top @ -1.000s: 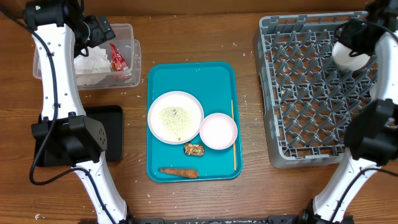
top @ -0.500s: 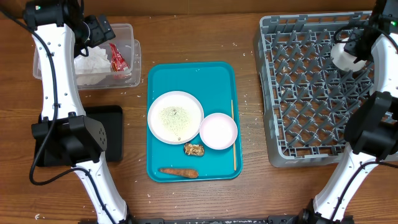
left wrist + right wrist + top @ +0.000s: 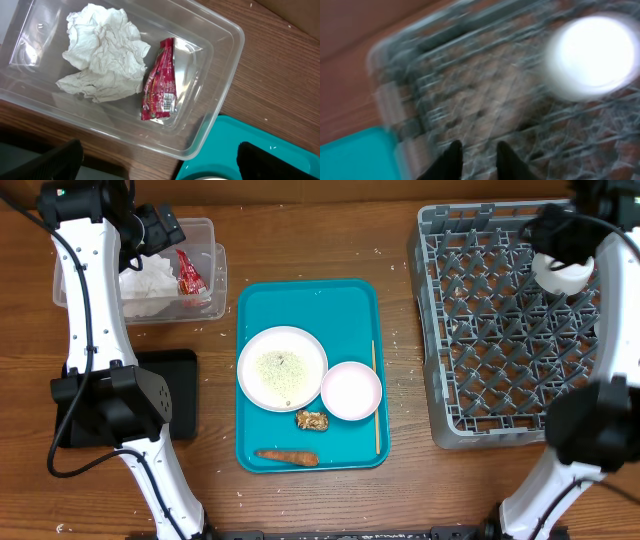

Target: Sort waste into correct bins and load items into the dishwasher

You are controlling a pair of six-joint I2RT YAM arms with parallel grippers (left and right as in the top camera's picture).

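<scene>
A white cup (image 3: pixel 562 272) rests in the far right part of the grey dishwasher rack (image 3: pixel 500 330); in the blurred right wrist view the cup (image 3: pixel 592 55) lies apart from my right gripper (image 3: pixel 479 150), whose jaws stand open on nothing. From overhead the right gripper (image 3: pixel 553 232) hangs just behind the cup. My left gripper (image 3: pixel 160 162) is open above the clear tub (image 3: pixel 220 95), which holds a crumpled napkin (image 3: pixel 102 50) and a red wrapper (image 3: pixel 160 80). On the teal tray (image 3: pixel 310 295) lie a plate with rice crumbs (image 3: pixel 282 367), a small bowl (image 3: pixel 351 390), a brown chunk (image 3: pixel 312 420) and a carrot piece (image 3: pixel 287 457).
A black tray (image 3: pixel 180 395) lies at the left under the left arm's elbow. A thin wooden stick (image 3: pixel 376 395) lies along the teal tray's right side. Crumbs are scattered on the wooden table.
My right gripper has opened, let go of the white cup in the rack and moved up. The left arm has not moved.
</scene>
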